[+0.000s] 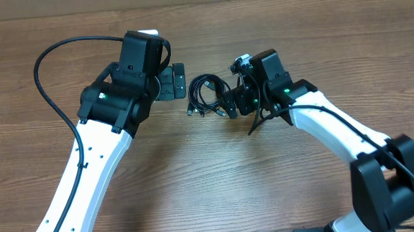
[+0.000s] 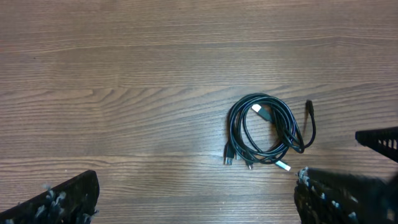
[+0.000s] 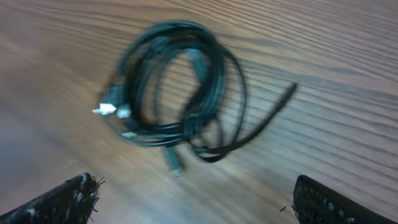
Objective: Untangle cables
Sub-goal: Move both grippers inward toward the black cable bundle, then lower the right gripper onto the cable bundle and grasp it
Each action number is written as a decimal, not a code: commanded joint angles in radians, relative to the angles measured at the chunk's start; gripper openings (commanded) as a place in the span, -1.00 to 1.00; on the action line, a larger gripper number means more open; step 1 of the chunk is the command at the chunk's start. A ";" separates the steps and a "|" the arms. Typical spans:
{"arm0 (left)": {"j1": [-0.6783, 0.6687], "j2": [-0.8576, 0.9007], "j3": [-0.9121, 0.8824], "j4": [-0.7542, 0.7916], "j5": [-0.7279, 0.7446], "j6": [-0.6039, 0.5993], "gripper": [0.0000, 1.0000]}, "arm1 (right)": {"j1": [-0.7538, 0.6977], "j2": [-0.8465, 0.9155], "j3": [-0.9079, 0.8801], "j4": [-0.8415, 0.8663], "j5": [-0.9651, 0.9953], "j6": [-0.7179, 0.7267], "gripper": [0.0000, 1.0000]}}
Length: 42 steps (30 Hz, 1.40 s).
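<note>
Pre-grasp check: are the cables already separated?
No, the cables lie coiled together in one tangle on the wooden table.

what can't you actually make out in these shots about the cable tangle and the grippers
- Overhead: the cables are too small to count or to trace their crossings.
- Right wrist: motion blur smears the plugs and the overlaps between cords.
- Left wrist: sharp, but the plug types are too small to tell.
- Overhead: whether the right gripper touches the cables, since it is black against black.
</note>
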 commanded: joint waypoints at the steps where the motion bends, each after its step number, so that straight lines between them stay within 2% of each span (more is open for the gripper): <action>1: 0.011 -0.015 0.026 0.001 -0.013 -0.014 1.00 | 0.001 0.045 0.018 0.037 0.137 0.004 1.00; 8: 0.011 -0.015 0.026 -0.002 -0.013 -0.013 1.00 | 0.001 0.069 0.018 0.211 0.158 0.000 0.98; 12: 0.011 -0.015 0.026 -0.006 -0.013 -0.013 0.99 | 0.001 0.070 0.018 0.296 0.155 0.008 0.81; 25: 0.011 -0.015 0.026 -0.013 -0.013 -0.014 1.00 | 0.008 0.244 0.018 0.324 0.136 0.027 0.82; 30: 0.011 -0.015 0.026 -0.017 -0.013 -0.014 0.99 | 0.008 0.280 0.018 0.314 0.136 0.030 0.77; 33: 0.011 -0.015 0.026 -0.021 -0.013 -0.014 1.00 | 0.008 0.279 0.018 0.312 0.135 0.030 0.53; 36: 0.011 -0.015 0.026 -0.032 -0.013 -0.014 1.00 | 0.008 0.279 0.018 0.308 0.134 0.030 -0.22; 37: 0.011 -0.015 0.026 -0.037 -0.013 -0.014 0.99 | 0.008 0.279 0.018 0.307 0.122 0.030 -0.34; 40: 0.011 -0.015 0.026 -0.048 -0.013 -0.013 1.00 | 0.008 0.279 0.018 0.312 0.085 0.031 -0.32; 41: 0.011 -0.015 0.026 -0.050 -0.013 -0.013 1.00 | 0.008 0.279 0.019 0.314 0.082 0.031 -0.42; 42: 0.011 -0.015 0.026 -0.051 -0.013 -0.013 0.99 | 0.008 0.279 0.019 0.317 0.078 0.031 -0.74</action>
